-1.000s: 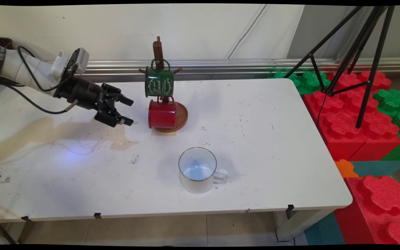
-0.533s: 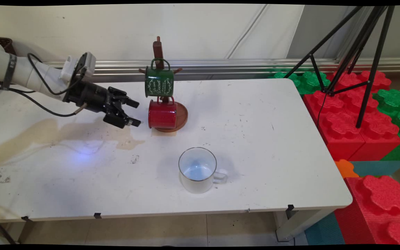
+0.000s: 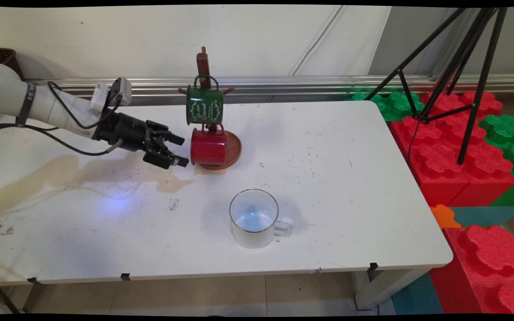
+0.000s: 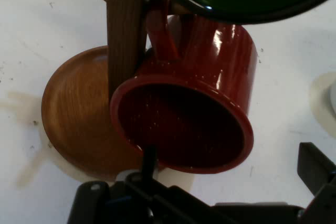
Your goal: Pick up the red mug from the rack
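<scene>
1. Since the earlier frames, the gripper [image 3: 180,150] is seen carried rightward across the table [image 3: 328,178], now just beside the red mug [image 3: 209,146].
2. Its jaws are spread apart and nothing is gripped; in the hand view one finger [image 4: 148,162] is seen at the rim of the red mug [image 4: 210,98], whose open mouth is turned toward the camera.
3. Hung by its handle, the red mug is held on the wooden mug tree [image 3: 203,67], above the round base [image 3: 234,149].
4. Higher on the same tree, a green mug [image 3: 204,104] is hung.
5. Well apart, nearer the front edge, a white mug [image 3: 254,218] is set upright.
</scene>
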